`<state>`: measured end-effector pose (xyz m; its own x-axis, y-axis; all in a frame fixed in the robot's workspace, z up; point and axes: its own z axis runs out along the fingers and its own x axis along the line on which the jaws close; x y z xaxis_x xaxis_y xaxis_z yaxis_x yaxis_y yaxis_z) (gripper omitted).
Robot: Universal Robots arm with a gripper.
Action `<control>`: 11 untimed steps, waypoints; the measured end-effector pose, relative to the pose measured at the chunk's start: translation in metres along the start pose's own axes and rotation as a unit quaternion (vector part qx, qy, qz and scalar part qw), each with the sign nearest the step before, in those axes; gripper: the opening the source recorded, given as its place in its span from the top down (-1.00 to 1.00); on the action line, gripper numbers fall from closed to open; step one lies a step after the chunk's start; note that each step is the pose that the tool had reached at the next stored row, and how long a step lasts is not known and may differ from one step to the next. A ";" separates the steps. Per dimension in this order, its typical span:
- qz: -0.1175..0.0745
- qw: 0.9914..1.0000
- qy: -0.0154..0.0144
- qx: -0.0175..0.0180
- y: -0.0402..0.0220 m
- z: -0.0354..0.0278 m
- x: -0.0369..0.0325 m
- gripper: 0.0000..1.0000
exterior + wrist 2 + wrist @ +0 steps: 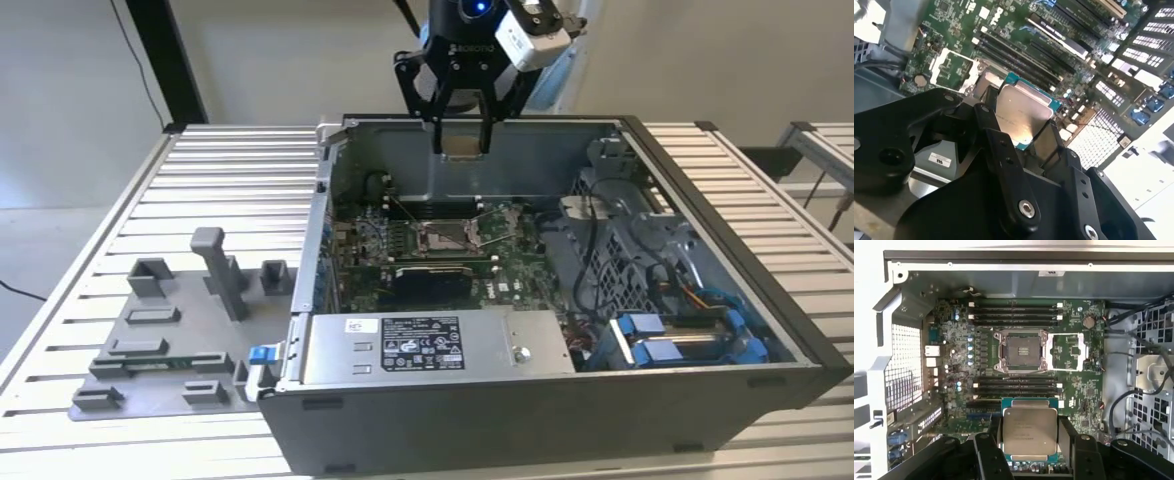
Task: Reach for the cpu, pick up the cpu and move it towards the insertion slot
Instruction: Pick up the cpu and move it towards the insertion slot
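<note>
My black gripper [462, 150] hangs above the open computer case, shut on the cpu [462, 147], a thin square chip seen tan-coloured between the fingertips. In both wrist views the cpu [1030, 432] [1021, 117] shows its silvery-grey face, clamped at two opposite edges by the black fingers [1068, 440]. The insertion slot [445, 236] is the silver-framed socket with a brownish centre on the green motherboard, well below the chip. In the first wrist view the slot [1021, 350] lies apart from the cpu, across a bank of black memory slots.
The case's metal walls [534, 150] surround the motherboard. A power supply [420, 345] lies at the case's near side, with cables and blue drive carriers [667, 340] at the exterior view's right. A grey fixture plate with blocks [174, 330] sits on the slatted table at the left.
</note>
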<state>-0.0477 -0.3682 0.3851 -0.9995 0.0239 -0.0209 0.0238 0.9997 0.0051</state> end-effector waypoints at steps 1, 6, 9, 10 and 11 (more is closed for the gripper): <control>0.000 1.000 0.000 0.000 0.0029 0.0003 0.0000 1.00; 0.000 1.000 0.000 0.000 0.0187 0.0016 0.0000 1.00; 0.000 1.000 0.000 0.000 0.0271 0.0023 -0.0012 1.00; 0.000 1.000 0.000 0.000 0.0296 0.0024 -0.0015 1.00; 0.000 1.000 0.000 0.000 0.0315 0.0025 -0.0015 1.00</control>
<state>-0.0453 -0.3367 0.3828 -0.9995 0.0241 -0.0209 0.0240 0.9997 0.0052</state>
